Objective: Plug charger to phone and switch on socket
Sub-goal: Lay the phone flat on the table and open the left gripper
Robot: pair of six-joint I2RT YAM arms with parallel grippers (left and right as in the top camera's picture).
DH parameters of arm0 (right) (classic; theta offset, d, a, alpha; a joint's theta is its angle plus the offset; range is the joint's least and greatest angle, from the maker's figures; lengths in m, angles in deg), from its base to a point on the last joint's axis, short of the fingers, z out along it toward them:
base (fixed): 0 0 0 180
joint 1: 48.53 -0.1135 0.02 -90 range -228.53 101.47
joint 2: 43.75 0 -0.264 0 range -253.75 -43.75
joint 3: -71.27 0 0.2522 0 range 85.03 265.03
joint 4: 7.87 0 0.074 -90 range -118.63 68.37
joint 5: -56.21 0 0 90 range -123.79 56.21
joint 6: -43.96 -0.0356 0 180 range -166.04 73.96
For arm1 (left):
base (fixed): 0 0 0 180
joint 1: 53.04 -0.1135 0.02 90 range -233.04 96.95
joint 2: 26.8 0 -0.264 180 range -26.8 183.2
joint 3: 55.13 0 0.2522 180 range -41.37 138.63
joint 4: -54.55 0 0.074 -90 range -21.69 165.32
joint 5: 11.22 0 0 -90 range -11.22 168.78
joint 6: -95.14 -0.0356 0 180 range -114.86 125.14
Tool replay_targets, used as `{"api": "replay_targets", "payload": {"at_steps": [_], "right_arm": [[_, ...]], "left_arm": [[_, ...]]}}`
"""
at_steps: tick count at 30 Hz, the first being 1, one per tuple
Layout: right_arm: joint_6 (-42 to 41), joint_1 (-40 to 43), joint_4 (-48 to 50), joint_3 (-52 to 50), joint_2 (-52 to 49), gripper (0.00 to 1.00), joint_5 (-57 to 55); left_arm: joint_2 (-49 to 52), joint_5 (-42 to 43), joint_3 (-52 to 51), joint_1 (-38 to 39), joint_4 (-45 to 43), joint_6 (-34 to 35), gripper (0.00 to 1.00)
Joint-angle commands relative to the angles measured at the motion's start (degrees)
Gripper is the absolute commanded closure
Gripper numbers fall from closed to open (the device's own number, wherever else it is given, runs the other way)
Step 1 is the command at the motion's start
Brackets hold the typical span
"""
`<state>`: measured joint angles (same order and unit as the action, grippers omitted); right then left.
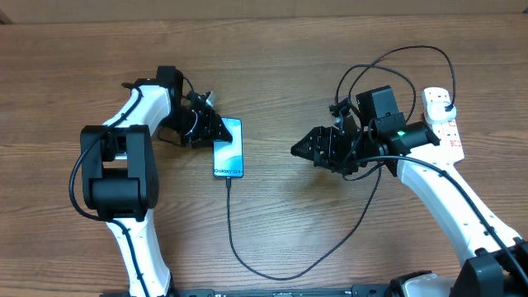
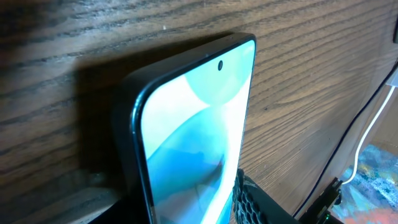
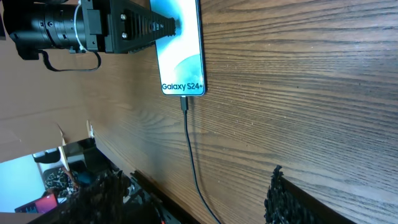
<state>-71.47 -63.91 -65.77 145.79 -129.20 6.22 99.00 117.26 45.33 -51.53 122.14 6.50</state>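
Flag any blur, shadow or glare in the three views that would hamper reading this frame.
Overhead: evenly lit and sharp, with the phone and charger cable clear and only soft shadows. Left wrist: the phone is close up in mid-frame, a heavy shadow falls on the table beside it, and the lower right corner is out of focus. Right wrist: sharp, screen text readable, mild sheen on the table.
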Motion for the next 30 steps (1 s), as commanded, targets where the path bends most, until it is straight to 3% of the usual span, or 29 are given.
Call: {"api": "replay_targets", "payload": {"at_steps": [1,14,18,26,30], "right_arm": [[0.5,0.2,0.2,1.2,0.2,0.25,-0.5],[0.5,0.2,0.2,1.2,0.2,0.25,-0.5],[0.5,0.2,0.2,1.2,0.2,0.25,-0.6],[3.5,0.2,-0.1,1.2,0.2,0.14,-1.4],[9.3,0.2,-1.1,1.2,0.2,0.05,-2.2]], "left_arm": [[0.5,-0.6,-0.2,0.0,0.1,0.3,0.59],[0.4,-8.3,0.8,-0.4,1.3,0.4,0.58],[0.4,-11.4,3.7,-0.8,3.9,0.4,0.53],[0.4,-15.1,12.6,-1.2,11.4,0.4,0.52],[0.2,-13.7,19.5,-1.2,16.8,0.4,0.51]]}}
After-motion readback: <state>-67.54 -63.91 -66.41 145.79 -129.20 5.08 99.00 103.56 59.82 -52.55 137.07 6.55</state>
